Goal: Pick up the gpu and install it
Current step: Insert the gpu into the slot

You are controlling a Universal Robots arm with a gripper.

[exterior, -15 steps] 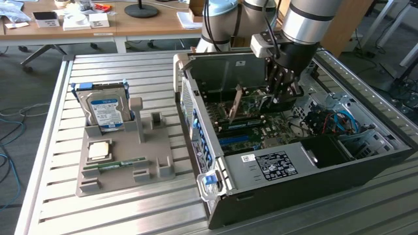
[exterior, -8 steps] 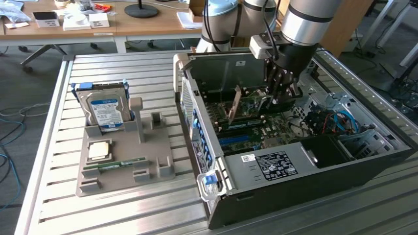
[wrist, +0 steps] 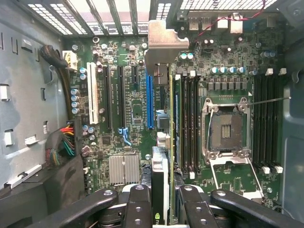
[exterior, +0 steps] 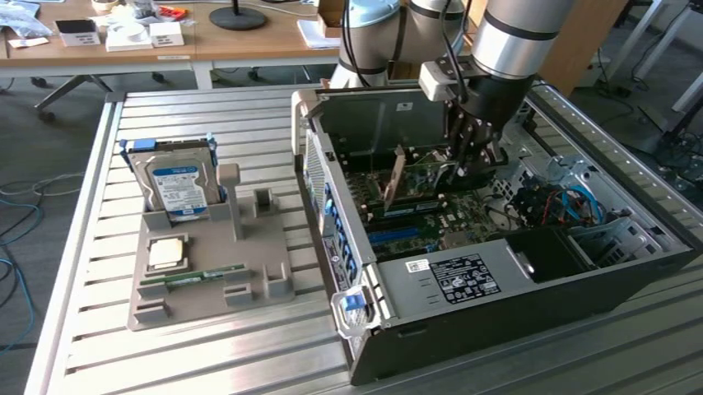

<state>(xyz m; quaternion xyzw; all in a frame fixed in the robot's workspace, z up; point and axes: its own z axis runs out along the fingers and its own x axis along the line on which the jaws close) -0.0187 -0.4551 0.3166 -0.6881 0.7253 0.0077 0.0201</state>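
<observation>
The pincer (wrist: 160,202) grips the gpu (wrist: 161,168) edge-down over the motherboard (wrist: 128,61) — if misaligned with the blue slot (wrist: 150,102), it may jam or scrape components.

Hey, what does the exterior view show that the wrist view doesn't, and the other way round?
Exterior view: the hard drive, memory stick and processor chip on the gray holder beside the computer case. Wrist view: the empty processor socket. Both: the motherboard and the gripper, closed on the graphics card.
</observation>
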